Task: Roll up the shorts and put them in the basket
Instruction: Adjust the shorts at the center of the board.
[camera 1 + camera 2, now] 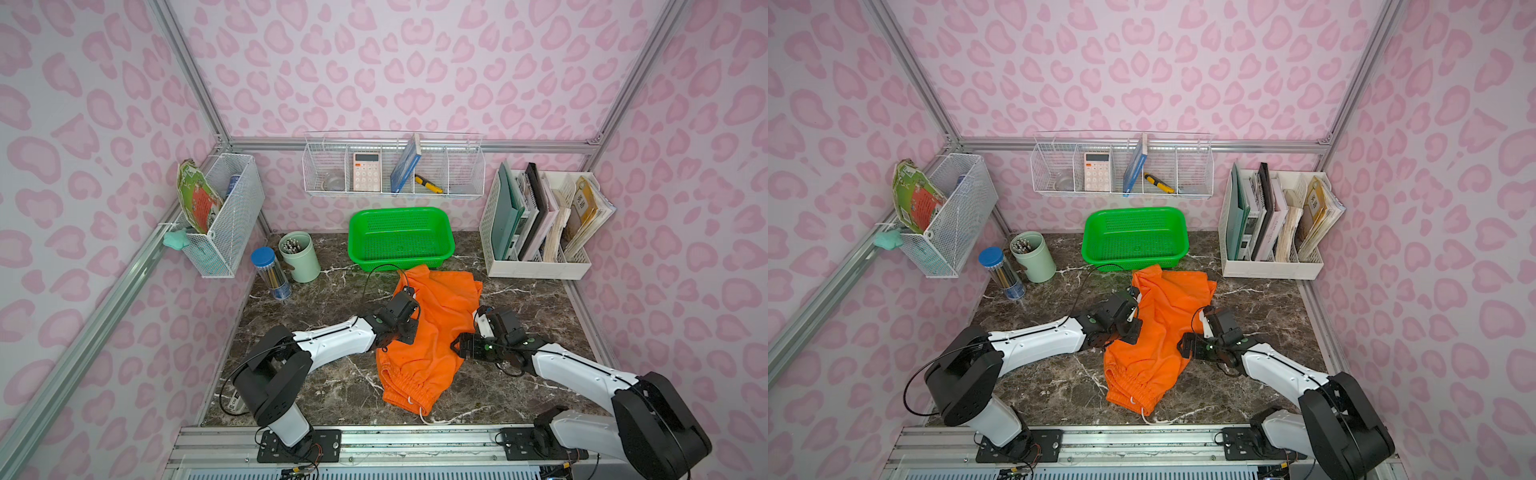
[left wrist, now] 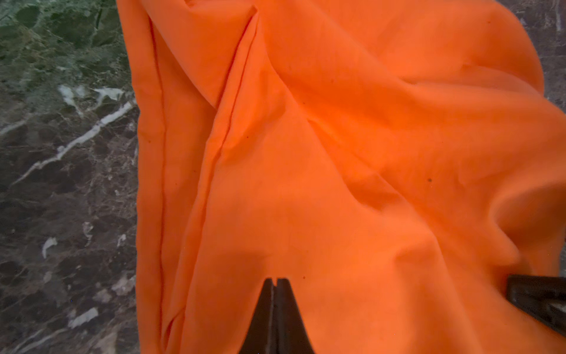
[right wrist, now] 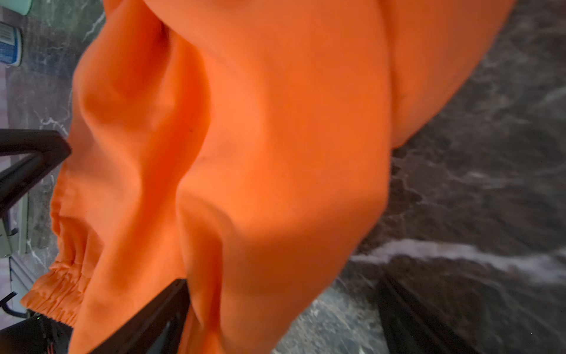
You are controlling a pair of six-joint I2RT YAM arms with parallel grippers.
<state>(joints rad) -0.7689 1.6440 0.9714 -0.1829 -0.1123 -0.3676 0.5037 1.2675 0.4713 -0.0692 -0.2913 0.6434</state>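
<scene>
**Robot test cell, dressed as a desk**

Lab rig, not a real room. Aluminium frame (image 1: 266, 144) holds pink printed wall panels (image 1: 415, 62). Left arm (image 1: 332, 340) and right arm (image 1: 582, 370) are bolted to a rail (image 1: 415, 440) at the edge of a marble-look tabletop (image 1: 324, 299). Office props: wire rack (image 1: 324, 166) with a calculator (image 1: 367, 171), file holder (image 1: 536, 266), pen cup (image 1: 301, 262).

White arm shells (image 1: 332, 340), black joints (image 1: 274, 374), green dots (image 1: 379, 320); left tool (image 2: 277, 280) black, tapered.

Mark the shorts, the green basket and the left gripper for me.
Shorts (image 1: 409, 388): a top view, gathered waistband.
Green basket (image 1: 399, 210): a top view, back rim.
Left gripper (image 2: 277, 280): left wrist view, between the shut fingertips.
</scene>
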